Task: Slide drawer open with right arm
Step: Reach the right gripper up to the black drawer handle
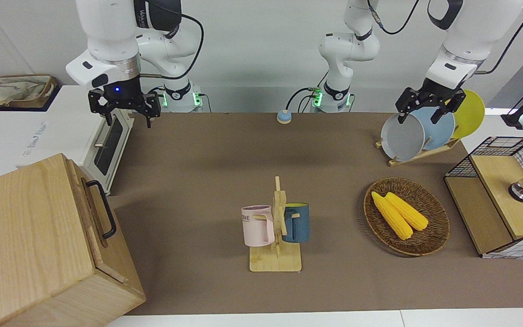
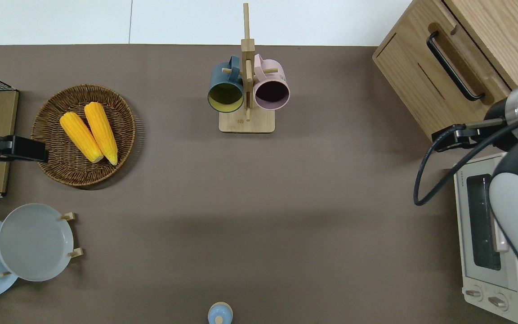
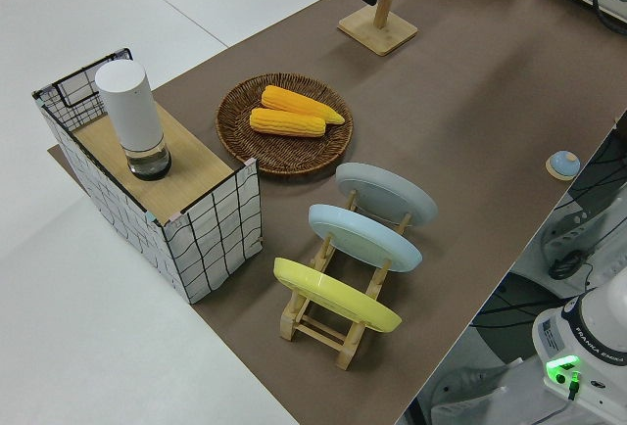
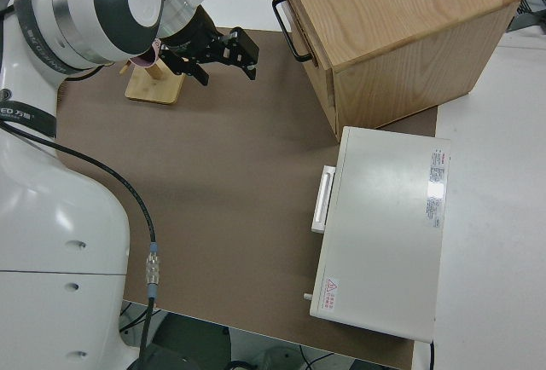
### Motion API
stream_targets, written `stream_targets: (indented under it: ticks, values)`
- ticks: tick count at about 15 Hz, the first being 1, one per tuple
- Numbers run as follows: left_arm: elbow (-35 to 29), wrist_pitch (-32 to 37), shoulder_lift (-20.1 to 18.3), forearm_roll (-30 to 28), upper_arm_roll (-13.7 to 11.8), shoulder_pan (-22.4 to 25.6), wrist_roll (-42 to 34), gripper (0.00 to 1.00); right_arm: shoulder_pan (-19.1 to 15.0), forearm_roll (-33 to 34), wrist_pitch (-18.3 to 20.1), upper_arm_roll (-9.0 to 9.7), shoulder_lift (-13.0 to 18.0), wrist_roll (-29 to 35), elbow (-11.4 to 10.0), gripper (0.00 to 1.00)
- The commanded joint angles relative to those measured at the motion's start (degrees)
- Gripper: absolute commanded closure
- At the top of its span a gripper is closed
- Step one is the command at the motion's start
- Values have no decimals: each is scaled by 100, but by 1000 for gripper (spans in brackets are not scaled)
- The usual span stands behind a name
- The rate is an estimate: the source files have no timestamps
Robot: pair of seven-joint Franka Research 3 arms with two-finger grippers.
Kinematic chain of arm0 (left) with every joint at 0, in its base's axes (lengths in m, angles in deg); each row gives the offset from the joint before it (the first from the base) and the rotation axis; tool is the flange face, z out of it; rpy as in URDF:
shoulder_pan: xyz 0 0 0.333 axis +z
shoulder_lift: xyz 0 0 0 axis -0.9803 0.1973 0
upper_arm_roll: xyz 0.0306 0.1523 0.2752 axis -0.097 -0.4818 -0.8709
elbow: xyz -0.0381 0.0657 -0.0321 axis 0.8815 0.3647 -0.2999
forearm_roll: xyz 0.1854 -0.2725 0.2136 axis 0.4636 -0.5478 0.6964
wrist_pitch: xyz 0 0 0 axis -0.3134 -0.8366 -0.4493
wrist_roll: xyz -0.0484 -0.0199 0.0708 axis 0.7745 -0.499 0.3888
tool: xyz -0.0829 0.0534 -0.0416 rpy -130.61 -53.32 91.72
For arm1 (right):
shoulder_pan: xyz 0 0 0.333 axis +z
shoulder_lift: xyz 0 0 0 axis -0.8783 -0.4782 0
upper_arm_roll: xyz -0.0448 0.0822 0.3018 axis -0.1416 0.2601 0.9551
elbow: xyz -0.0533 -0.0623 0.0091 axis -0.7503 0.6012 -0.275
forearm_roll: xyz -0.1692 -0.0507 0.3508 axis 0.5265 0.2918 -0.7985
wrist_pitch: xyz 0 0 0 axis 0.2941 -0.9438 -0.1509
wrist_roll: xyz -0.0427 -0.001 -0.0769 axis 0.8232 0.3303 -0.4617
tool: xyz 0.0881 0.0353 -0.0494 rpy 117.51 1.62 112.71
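Observation:
The drawer (image 1: 90, 200) is the shallow light-wood front near the top of the big pale cabinet (image 1: 25, 245) at the right arm's end of the table. It carries a black bar handle (image 1: 103, 209) and sits flush in the cabinet; the handle (image 2: 453, 66) also shows from overhead. My right gripper (image 1: 127, 119), with a blue wrist light, hangs open and holds nothing. Seen from overhead, the right gripper (image 2: 448, 137) is over the table edge between the cabinet corner and the toaster oven, clear of the handle. In the right side view the right gripper (image 4: 229, 65) is apart from the handle (image 4: 290, 22). The left arm is parked, its gripper (image 1: 418, 119) open.
A white toaster oven (image 2: 488, 234) stands beside the cabinet, nearer to the robots. A mug rack (image 1: 276, 227) with a pink and a blue mug is mid-table. A wicker basket of corn (image 1: 406, 215), a plate rack (image 1: 418, 134) and a wood-and-mesh box (image 1: 502, 195) sit toward the left arm's end.

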Motion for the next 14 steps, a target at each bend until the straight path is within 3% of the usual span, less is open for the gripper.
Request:
stream_targets:
  ticks: [1, 6, 11, 14]
  values:
    - [117, -3, 77, 63, -96, -99, -46, 2, 336, 987, 29, 89, -203, 61, 31, 13]
    - [117, -3, 77, 72, -96, -99, -46, 5, 354, 2252, -295, 405, -528, 78, -100, 13]
    - [117, -3, 77, 71, -96, -99, -46, 2, 363, 3334, -779, 546, -704, 87, -425, 13]
    - [117, -3, 77, 72, -96, -99, -46, 5, 363, 3800, -849, 686, -862, 270, -461, 13]
